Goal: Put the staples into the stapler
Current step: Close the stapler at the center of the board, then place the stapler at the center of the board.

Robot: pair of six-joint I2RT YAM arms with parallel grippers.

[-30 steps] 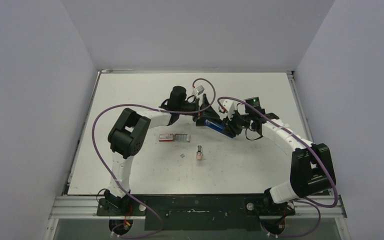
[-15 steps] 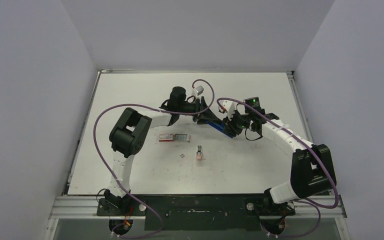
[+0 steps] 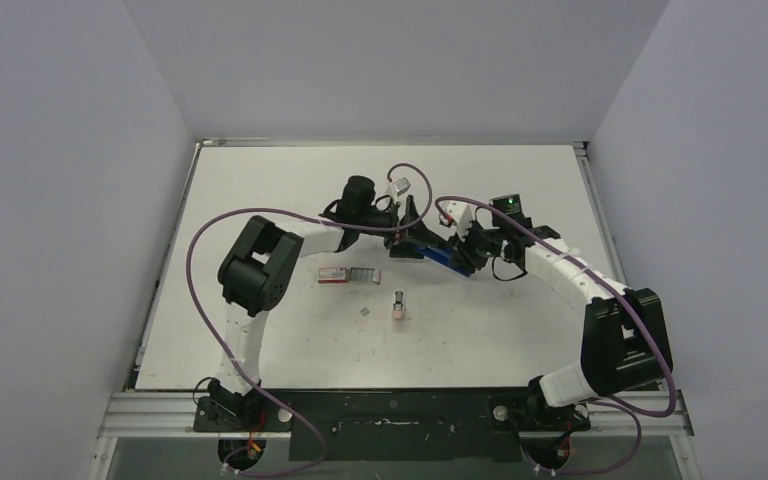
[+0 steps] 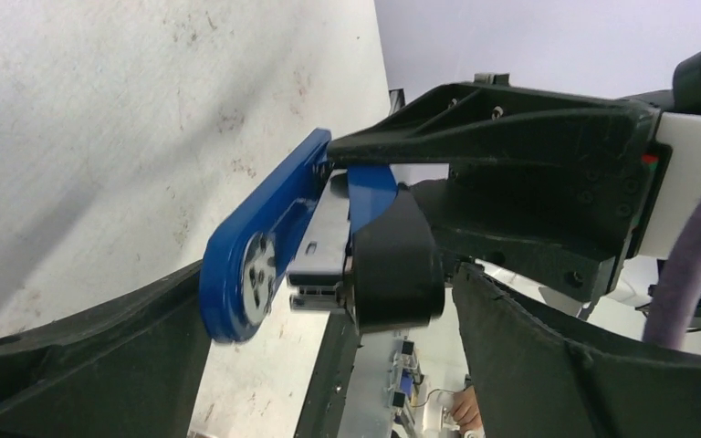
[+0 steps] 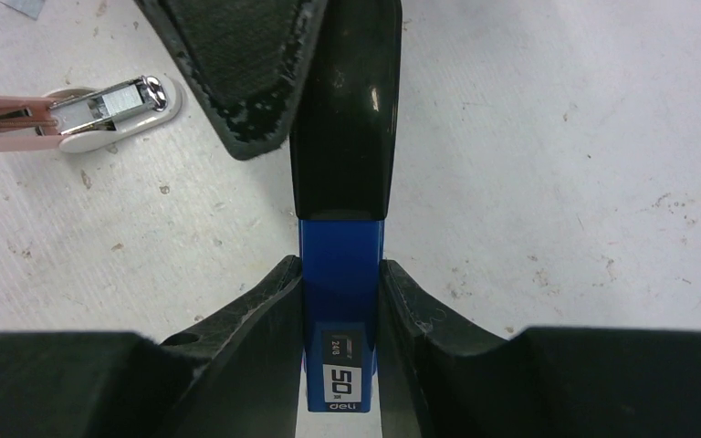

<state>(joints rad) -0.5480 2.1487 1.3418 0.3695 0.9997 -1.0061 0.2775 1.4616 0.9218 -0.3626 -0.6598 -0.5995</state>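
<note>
Pink tool (image 3: pixel 398 307) lies on scuffed white table (image 3: pixel 260 190).

Robotics lab cell: I am working with my left arm (image 3: pixel 258 268) and right arm (image 3: pixel 615 338) bolted to an aluminium rail (image 3: pixel 160 415) at the near edge of the scuffed white table (image 3: pixel 260 185). Purple cables (image 3: pixel 191 265) are trailing over it, and pale panels (image 3: pixel 60 200) are enclosing the table's other sides.
</note>
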